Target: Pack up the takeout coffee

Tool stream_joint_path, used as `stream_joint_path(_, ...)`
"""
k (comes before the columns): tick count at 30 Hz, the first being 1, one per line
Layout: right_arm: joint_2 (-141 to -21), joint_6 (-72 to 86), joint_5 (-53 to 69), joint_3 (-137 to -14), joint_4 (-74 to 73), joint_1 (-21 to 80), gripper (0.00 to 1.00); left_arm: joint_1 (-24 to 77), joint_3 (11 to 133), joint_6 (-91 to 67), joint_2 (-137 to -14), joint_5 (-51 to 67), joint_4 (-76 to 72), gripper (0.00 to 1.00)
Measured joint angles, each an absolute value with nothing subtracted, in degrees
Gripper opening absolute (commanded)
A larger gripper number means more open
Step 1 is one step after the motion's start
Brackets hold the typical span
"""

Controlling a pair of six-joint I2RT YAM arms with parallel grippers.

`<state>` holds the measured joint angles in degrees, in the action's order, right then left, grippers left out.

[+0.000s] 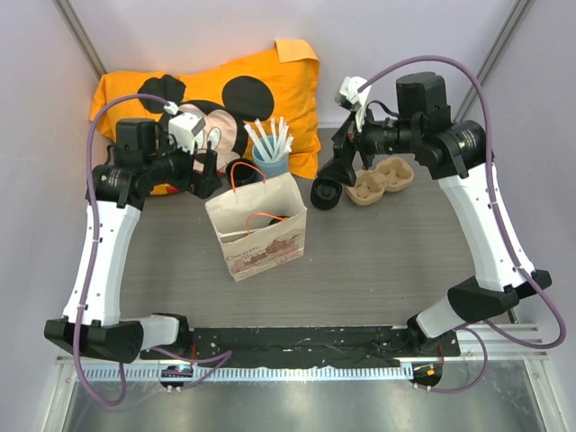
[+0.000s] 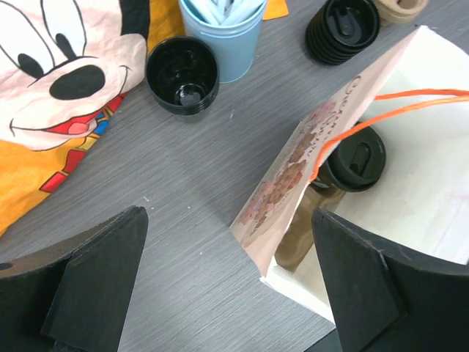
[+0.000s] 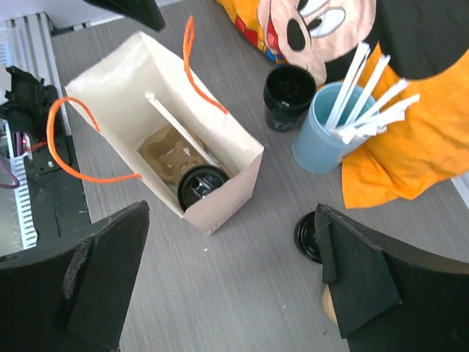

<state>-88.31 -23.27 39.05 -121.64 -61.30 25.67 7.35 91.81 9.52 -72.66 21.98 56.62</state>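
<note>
- Found left gripper (image 2: pixel 229 235) released, fingers spread wide with nothing between them, over a corner of the bag (image 1: pixel 265 247).
- Found right gripper (image 3: pixel 231 220) likewise released and empty, above the table (image 1: pixel 378 261) beside the bag.
- Located coffee (image 3: pixel 199 185) inside the bag, lid up, on a brown carrier (image 3: pixel 165 154), next to a white stick (image 3: pixel 179 128).
- Noted ridged black cup (image 1: pixel 326 192) outside on the table, just beside a cardboard tray (image 1: pixel 382 178).
- Noted blue cup (image 1: pixel 270 164) and black cup (image 2: pixel 182 75) side by side behind the bag.
</note>
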Motion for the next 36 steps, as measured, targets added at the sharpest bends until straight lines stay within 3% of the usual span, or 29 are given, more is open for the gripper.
stream_joint_path(17,-66.0,-20.5,25.8,-91.1,-49.8,18.4,1.00,2.2,91.6,6.5,-63.4,29.4,52.5,1.00)
stream_joint_path(26,-56.9,-15.6,9.3,-83.7,-39.8,14.7,1.00,-1.3,90.3,4.7,-57.5,21.2,50.3,1.00)
stream_joint_path(36,-55.5,-11.2,-5.9,-84.4,-35.6,12.9,1.00,-2.0,94.1,4.2,-56.7,9.5,52.4,1.00)
